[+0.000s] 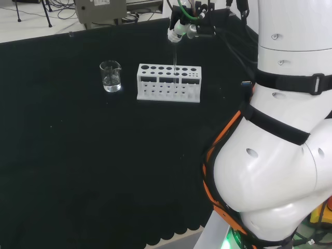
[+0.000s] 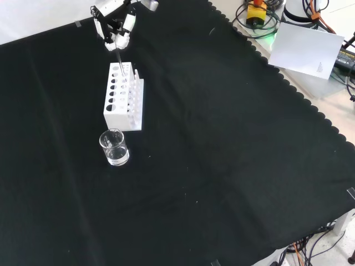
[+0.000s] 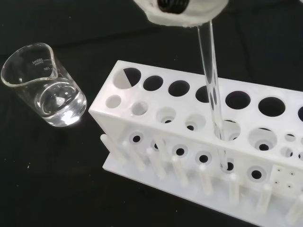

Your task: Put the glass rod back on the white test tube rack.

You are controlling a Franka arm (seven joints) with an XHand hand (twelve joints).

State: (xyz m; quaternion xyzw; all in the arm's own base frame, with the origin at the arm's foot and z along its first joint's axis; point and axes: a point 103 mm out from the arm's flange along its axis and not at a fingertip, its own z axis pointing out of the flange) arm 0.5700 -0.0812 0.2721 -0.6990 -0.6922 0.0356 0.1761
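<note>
Rod (image 3: 212, 80) is hanging from the hand (image 1: 179, 30), which is pinching it at its upper end, so you are carrying it directly over the white test tube rack (image 1: 168, 82). In the wrist view its lower part is already passing through a hole in the rack's top plate and reaching down toward the lower plate, so you are partway through the insertion, as far as I can judge. You are doing well if you are keeping the descent straight down and slow, letting the tip find the matching lower hole before you let go; any sideways drift now could lever the glass against the hole's edge or tip the rack on the bench (image 2: 222, 166). The rod's long axis is running close to vertical, with a slight lean in the wrist view, its free end pointing down below the hand into the rack. The beaker (image 1: 111, 76) with clear liquid is standing beside the rack's end, apart from it and well off to the side of the hand, so you are not crowding it.
</note>
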